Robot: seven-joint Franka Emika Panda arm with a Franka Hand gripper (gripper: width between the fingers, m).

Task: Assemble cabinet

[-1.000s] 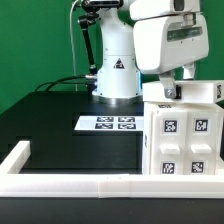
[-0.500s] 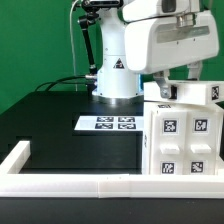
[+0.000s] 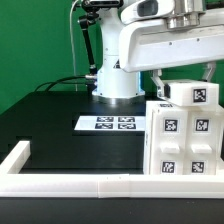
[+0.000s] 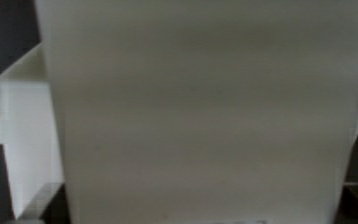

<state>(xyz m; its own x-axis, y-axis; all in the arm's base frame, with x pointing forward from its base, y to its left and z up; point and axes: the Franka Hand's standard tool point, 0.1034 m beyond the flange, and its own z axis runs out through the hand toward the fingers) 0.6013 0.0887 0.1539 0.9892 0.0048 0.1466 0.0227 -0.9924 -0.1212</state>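
Observation:
The white cabinet body [image 3: 183, 143] stands at the exterior view's right, its front faces bearing several black-and-white tags. My gripper [image 3: 186, 80] is right above it, with grey fingers [image 3: 160, 84] on either side of a white cabinet panel [image 3: 196, 94] that shows one tag. The jaws are shut on this panel and hold it at the top of the body. In the wrist view the panel [image 4: 202, 110] fills nearly the whole picture, and the fingertips show beside it in the bottom corners.
The marker board [image 3: 113, 123] lies flat on the black table in front of the robot base [image 3: 117, 75]. A long low white border frame [image 3: 60, 181] runs along the table's near edge and the exterior view's left corner.
The arm has turned the gripper but otherwise barely moved. The panel on top of the cabinet body has shifted, and its tagged face now shows.

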